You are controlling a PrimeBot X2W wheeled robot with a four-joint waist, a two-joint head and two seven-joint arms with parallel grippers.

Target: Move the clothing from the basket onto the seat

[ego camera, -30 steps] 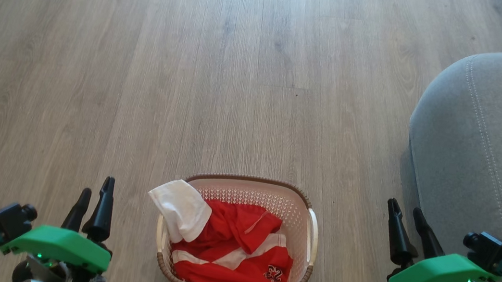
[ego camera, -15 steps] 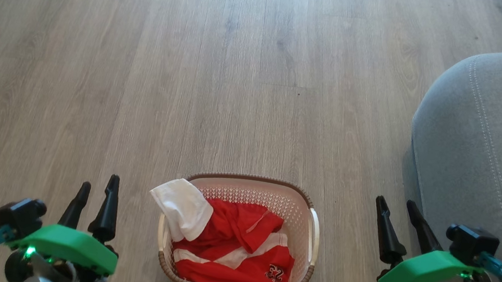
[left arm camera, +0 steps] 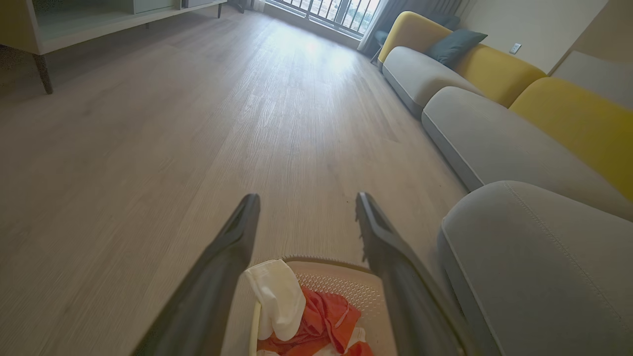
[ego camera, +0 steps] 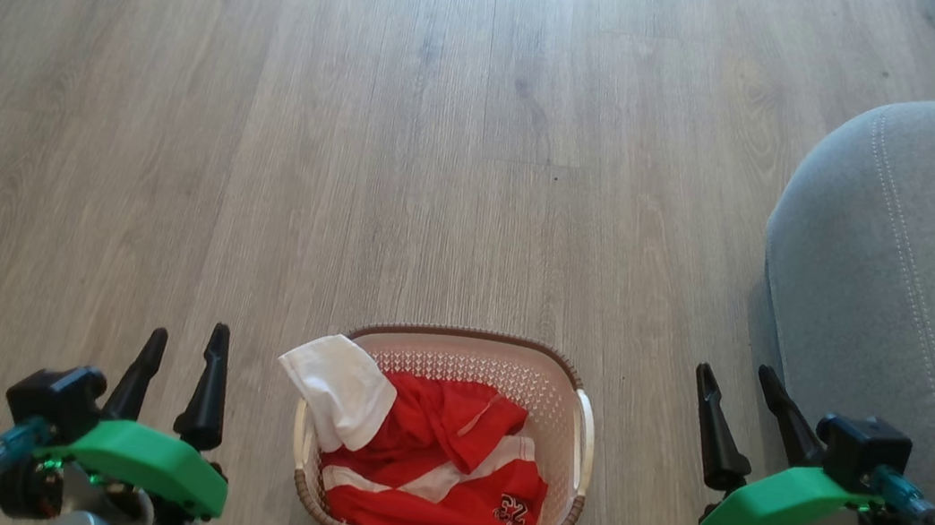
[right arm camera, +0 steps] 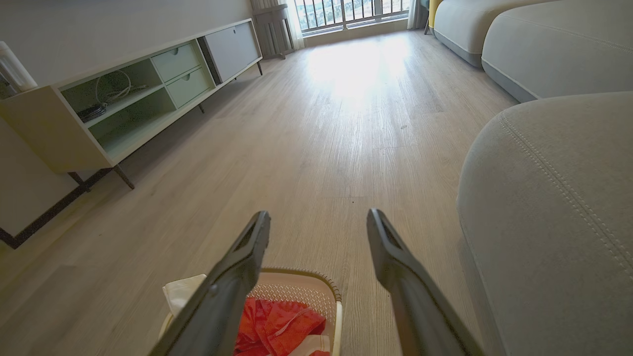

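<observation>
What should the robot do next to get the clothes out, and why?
Probably swing the left hand over and down to the white cloth: that hand is open and empty, and the cloth drapes over the basket rim nearest it.

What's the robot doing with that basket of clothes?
The robot looks ready to start moving laundry. A basket sits on the wooden floor in front of it, holding a red garment, with a white cloth draped over its left rim. The left gripper and right gripper hang open on either side of the basket, touching nothing. The grey seat is on the robot's right, with no clothes on the part in view.
</observation>
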